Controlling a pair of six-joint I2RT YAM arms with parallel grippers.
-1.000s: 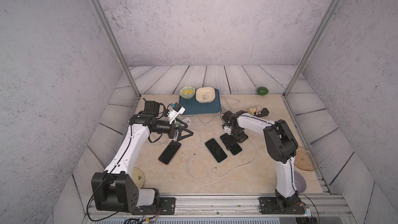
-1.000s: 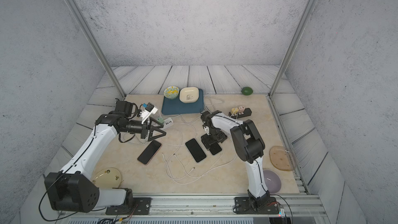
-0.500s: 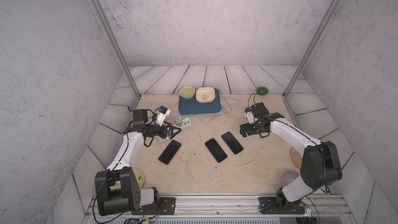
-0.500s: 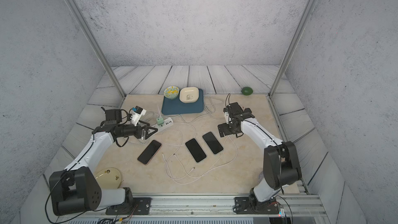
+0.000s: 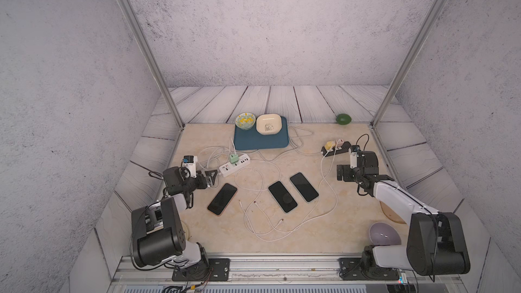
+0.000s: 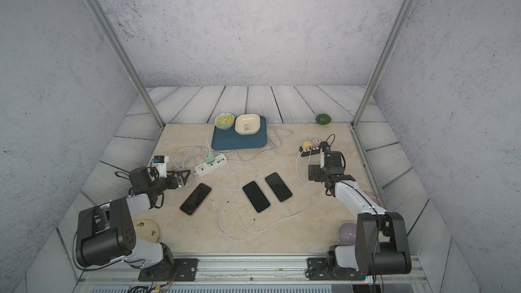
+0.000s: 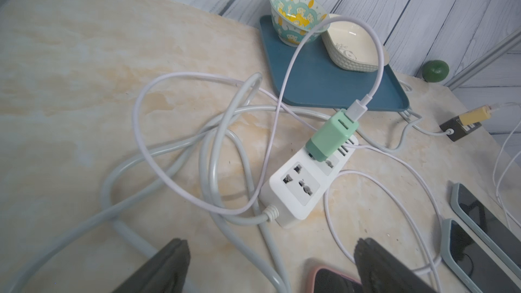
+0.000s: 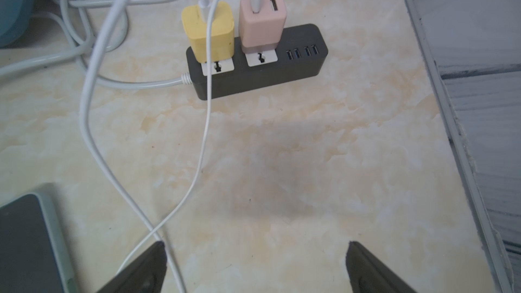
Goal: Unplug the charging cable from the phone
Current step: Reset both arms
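Observation:
Three dark phones lie flat mid-table in both top views: a pink-cased one (image 5: pixel 222 199) and two grey-cased ones (image 5: pixel 282 196) (image 5: pixel 304 187). White charging cables loop around them, and a free plug end (image 5: pixel 281 220) lies on the marble. No plug shows in any phone. My left gripper (image 5: pixel 210 179) (image 7: pixel 270 245) hovers open beside the white power strip, just behind the pink-cased phone (image 7: pixel 332 280). My right gripper (image 5: pixel 342 172) (image 8: pixel 255 246) is open over bare table in front of the black power strip, with a grey-cased phone (image 8: pixel 25 243) off to its side. Neither holds anything.
A white power strip (image 5: pixel 235 164) carries a green charger, and a black strip (image 5: pixel 337 149) carries yellow and pink chargers. At the back a blue tray (image 5: pixel 262 142) holds two bowls. A lime (image 5: pixel 344 119) sits back right. A purple bowl (image 5: pixel 384 235) and a cream plate (image 6: pixel 146 229) lie near the arm bases.
Both arms have drawn back from the middle toward their own sides. The right gripper has left the rightmost phone and now sits near the black strip. Both stayed open.

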